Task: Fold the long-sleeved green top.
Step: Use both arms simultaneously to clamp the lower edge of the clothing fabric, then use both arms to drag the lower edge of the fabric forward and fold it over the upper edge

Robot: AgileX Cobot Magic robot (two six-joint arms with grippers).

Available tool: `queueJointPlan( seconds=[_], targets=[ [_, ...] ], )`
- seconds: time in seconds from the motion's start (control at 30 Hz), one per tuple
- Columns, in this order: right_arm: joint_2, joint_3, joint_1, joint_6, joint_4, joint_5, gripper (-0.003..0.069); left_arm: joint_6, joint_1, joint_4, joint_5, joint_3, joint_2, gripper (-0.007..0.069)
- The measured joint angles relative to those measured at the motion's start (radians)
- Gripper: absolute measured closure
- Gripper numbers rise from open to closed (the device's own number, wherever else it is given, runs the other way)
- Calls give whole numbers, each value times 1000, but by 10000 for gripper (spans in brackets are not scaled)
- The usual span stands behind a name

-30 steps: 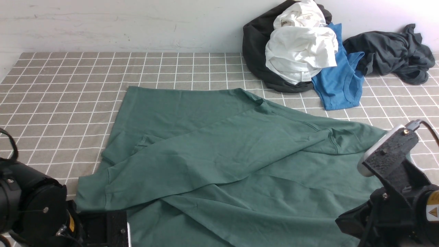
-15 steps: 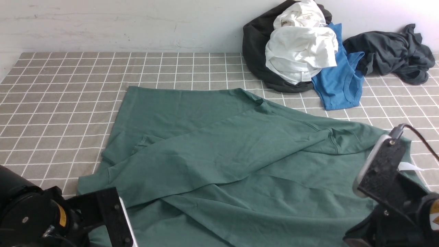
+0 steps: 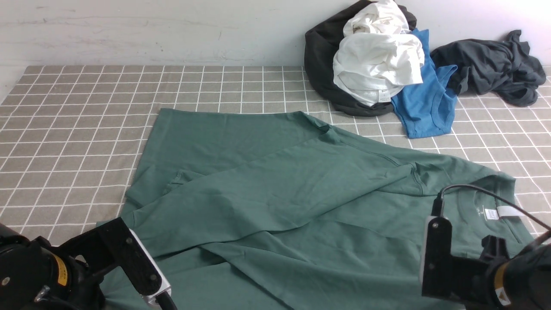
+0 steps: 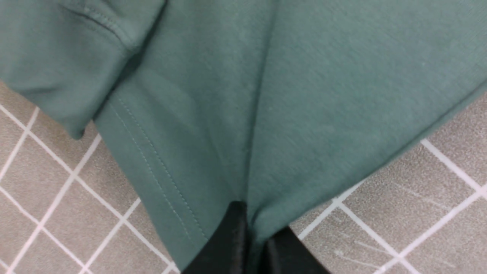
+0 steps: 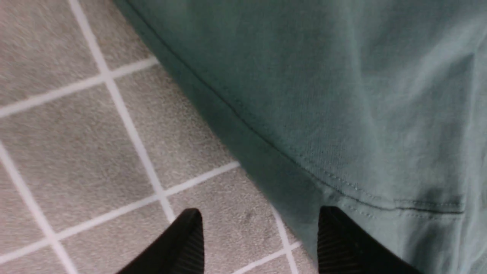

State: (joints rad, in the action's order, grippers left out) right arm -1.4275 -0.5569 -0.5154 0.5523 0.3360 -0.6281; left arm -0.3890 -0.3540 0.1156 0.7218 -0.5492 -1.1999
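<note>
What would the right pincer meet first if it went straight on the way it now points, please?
Probably the hem of the green long-sleeved top, lying on the checked tablecloth: the open right pincer straddles that edge, though depth is hard to judge.

A plain white wall (image 3: 150, 30), faintly scuffed, runs along the far edge of a table (image 3: 77, 112) covered in grey-beige cloth with a white grid pattern; soft, even light falls across it, casting weak shadows
</note>
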Motion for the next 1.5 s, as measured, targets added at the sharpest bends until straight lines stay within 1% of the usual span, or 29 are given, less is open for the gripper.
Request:
queueJointPlan(
  seconds=[0.07,0.1,0.13,0.17,0.23,0.3,0.33,0.4,0.47,0.5,0.53,0.57,0.63,0.67,0.7,0.73,0.77,0.8,0.83,0.93,1.0,1.03,1.07,1.2,1.3,1.37,1.43,1.47,1.5],
  targets=[
    [-43,0,0,-21,50,15,309,0,0,-8,-1,0,0,629],
    [-63,0,0,-36,71,17,339,0,0,-12,-1,0,0,629],
    [-65,0,0,-43,74,18,345,1,0,-13,-1,0,0,629],
    [-70,-2,-1,-64,85,30,390,2,0,-18,-1,0,0,629],
    [-80,-9,-1,-125,104,50,512,9,0,-25,-1,0,0,629],
    [-78,-21,-1,-193,105,40,596,38,0,-30,22,-11,1,629],
    [-69,-34,-1,-235,105,22,628,67,0,-32,47,-24,3,629],
    [-50,-61,-1,-301,106,-39,656,127,0,-34,102,-61,12,629],
    [-28,-103,-1,-367,111,-112,662,197,0,-30,171,-111,21,629],
    [-22,-114,-1,-380,113,-141,662,210,0,-26,185,-123,24,629],
    [-1,-165,5,-415,120,-210,663,260,0,-5,224,-179,25,629],
    [1,-184,9,-419,120,-221,663,271,0,2,225,-194,24,629],
    [0,-257,55,-433,119,-238,664,325,22,50,194,-300,-5,629],
    [-9,-292,88,-435,117,-222,664,347,39,61,157,-348,-32,629],
    [-11,-298,94,-436,117,-217,664,350,43,65,150,-368,-46,629],
    [-36,-346,141,-437,111,-167,664,370,76,73,95,-453,-118,629],
    [-40,-353,147,-437,111,-160,664,372,80,73,88,-453,-118,629],
    [-78,-397,189,-438,103,-102,664,382,110,79,40,-556,-220,629],
    [-89,-417,198,-438,101,-88,664,381,116,79,30,-568,-233,629],
    [-194,-533,250,-423,103,-13,664,389,152,104,-19,-794,-464,629],
    [-263,-600,268,-398,116,1,664,389,157,121,-17,-915,-580,629],
    [-270,-600,269,-396,116,3,664,384,157,126,-16,-941,-605,629],
    [-320,-652,279,-382,127,8,664,389,158,136,-4,-1022,-680,629],
    [-463,-760,294,-371,128,11,664,389,159,174,68,-1290,-919,629],
    [-528,-812,297,-372,128,16,659,389,160,186,107,-1436,-1049,624],
    [-573,-847,302,-398,128,15,634,389,166,181,141,-1544,-1139,589],
    [-595,-879,305,-439,129,6,586,389,176,173,173,-1609,-1190,533],
    [-601,-891,308,-459,129,2,562,389,181,168,185,-1642,-1210,500],
    [-604,-910,311,-496,130,-9,524,389,188,159,201,-1672,-1232,435]
  ],
)
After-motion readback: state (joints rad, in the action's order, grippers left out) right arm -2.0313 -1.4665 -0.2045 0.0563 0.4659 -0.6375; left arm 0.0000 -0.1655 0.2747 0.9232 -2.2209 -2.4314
